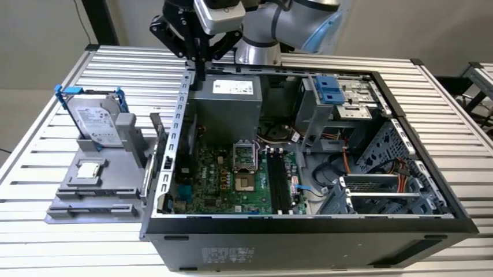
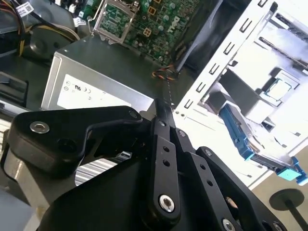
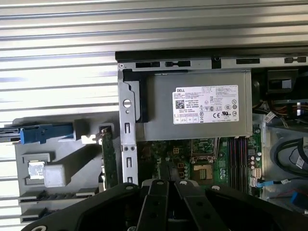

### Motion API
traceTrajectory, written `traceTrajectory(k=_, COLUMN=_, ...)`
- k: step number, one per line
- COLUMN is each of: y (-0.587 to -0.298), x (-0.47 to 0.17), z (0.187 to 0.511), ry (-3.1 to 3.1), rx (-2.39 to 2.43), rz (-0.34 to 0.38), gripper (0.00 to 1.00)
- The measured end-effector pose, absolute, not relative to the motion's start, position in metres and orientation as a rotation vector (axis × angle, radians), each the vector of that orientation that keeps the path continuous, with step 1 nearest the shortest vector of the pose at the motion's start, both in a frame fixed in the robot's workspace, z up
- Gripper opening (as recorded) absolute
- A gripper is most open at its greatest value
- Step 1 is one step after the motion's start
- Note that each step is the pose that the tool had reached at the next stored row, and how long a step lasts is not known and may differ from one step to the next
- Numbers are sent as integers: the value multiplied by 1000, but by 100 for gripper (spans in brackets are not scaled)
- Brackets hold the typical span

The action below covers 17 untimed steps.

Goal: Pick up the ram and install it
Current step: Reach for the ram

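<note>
Exterior view: the gripper, fingers together and empty, hangs over the case wall by the power supply. Second wrist view: that wall lies beneath its tips. First wrist view: an expansion card stands edgewise just outside the wall.

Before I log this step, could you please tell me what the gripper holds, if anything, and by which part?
Nothing is held: the black gripper has its jaws together and bare, and the thin bluish-green expansion card stands in the grey holder.
</note>
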<state>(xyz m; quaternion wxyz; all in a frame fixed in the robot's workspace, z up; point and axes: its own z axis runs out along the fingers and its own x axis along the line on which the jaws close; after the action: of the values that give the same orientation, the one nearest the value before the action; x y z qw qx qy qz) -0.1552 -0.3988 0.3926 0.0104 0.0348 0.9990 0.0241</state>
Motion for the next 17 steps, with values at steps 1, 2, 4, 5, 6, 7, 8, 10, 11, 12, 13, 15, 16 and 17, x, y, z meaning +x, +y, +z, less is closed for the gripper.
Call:
traceTrajectory(k=1, y=-399, x=-156, z=393, ry=3118, rx=109, rz=75, gripper=0)
traceTrajectory(k=2, y=-399, x=-156, z=393, ry=3118, rx=108, rz=75, gripper=0)
traceTrajectory(k=4, y=-399, x=-158, z=393, ry=3118, rx=109, rz=75, gripper=0)
traceTrajectory(k=5, y=-399, x=-158, z=393, ry=3118, rx=109, rz=75, gripper=0)
traceTrajectory(k=6, y=-399, x=-159, z=393, ry=3118, rx=109, rz=75, gripper=0)
traceTrajectory(k=7, y=-399, x=-159, z=393, ry=3118, rx=109, rz=75, gripper=0)
traceTrajectory(k=8, y=-399, x=-160, z=393, ry=3118, rx=109, rz=75, gripper=0)
traceTrajectory(k=10, y=-399, x=-160, z=393, ry=3118, rx=109, rz=75, gripper=0)
traceTrajectory(k=11, y=-399, x=-161, z=393, ry=3118, rx=109, rz=75, gripper=0)
traceTrajectory(k=12, y=-399, x=-161, z=393, ry=3118, rx=109, rz=75, gripper=0)
traceTrajectory(k=13, y=-399, x=-162, z=393, ry=3118, rx=108, rz=75, gripper=0)
traceTrajectory(k=15, y=-399, x=-162, z=393, ry=3118, rx=109, rz=75, gripper=0)
traceTrajectory(k=16, y=-399, x=-162, z=393, ry=3118, rx=109, rz=75, gripper=0)
traceTrajectory(k=17, y=-399, x=-163, z=393, ry=3118, rx=108, rz=75, gripper=0)
